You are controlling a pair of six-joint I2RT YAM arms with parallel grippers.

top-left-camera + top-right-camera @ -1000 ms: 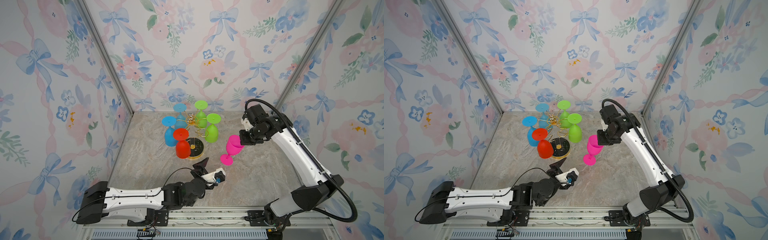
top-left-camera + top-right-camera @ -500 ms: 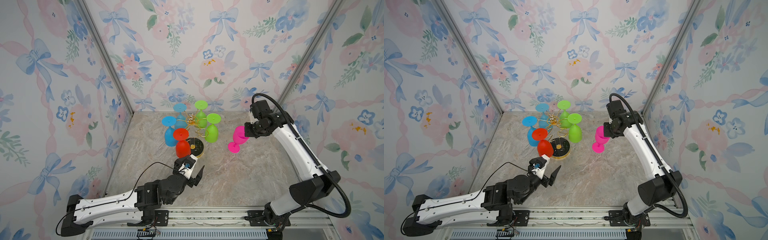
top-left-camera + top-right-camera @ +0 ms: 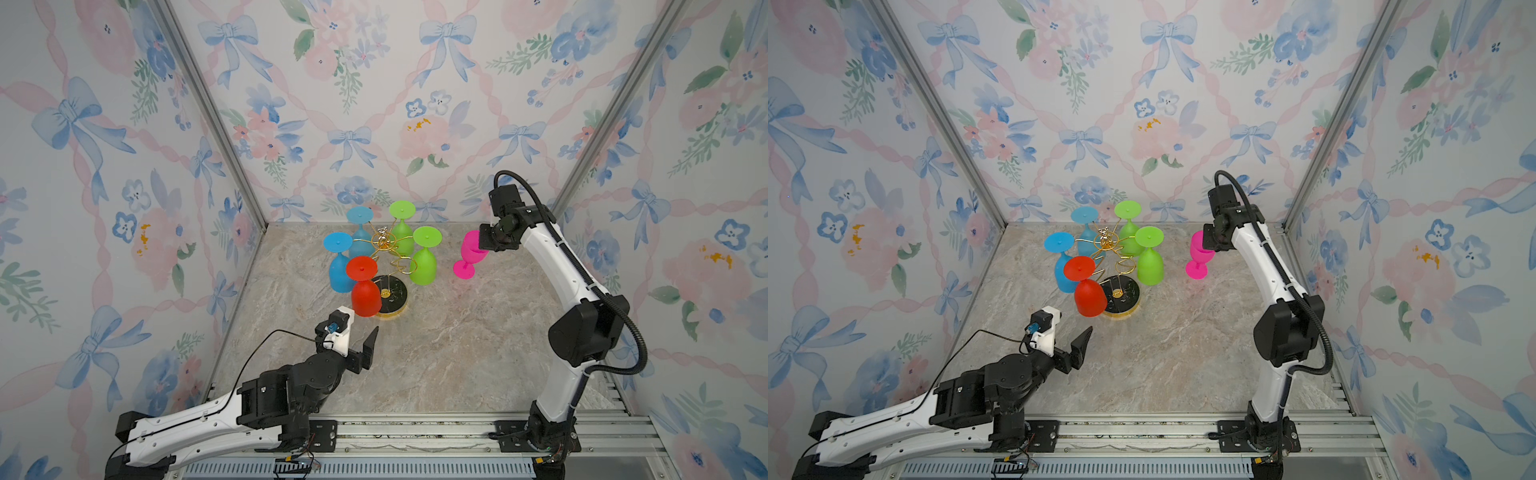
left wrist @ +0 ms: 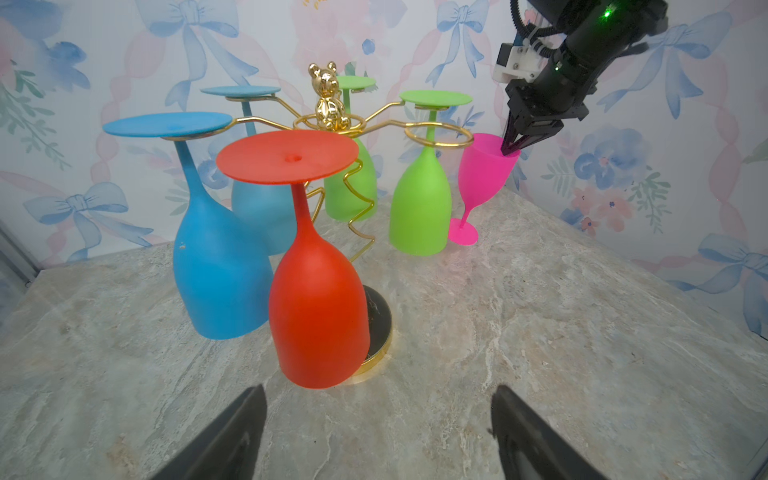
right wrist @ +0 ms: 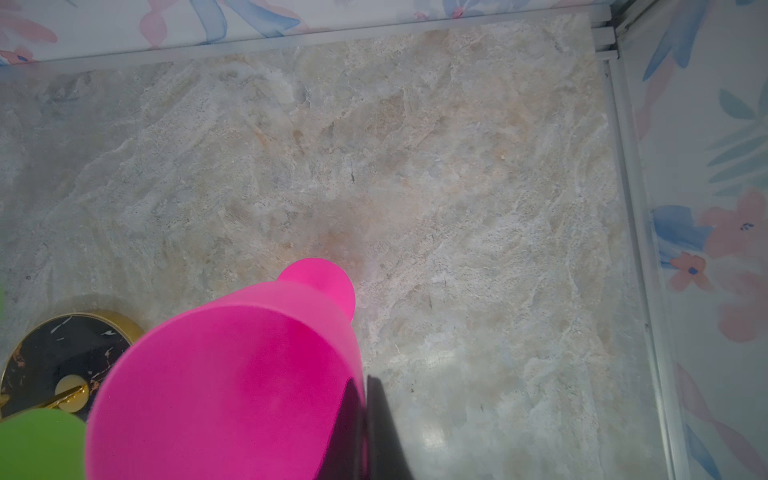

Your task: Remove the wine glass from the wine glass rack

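Pink glass rearward; five on rack

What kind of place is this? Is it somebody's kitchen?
Probably not a kitchen: it looks like a small robot test booth. The left arm and right arm are mounted on a metal rail, flowery wallpaper panels box in a marble-look table, and on it stands a wine glass rack hung with coloured glasses.

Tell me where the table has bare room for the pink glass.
Free: the marble table patch between the wine glass rack, the open left gripper and the right arm's base. Crowded: around the rack, hung with five glasses, and the pink wine glass in the right gripper beside it.
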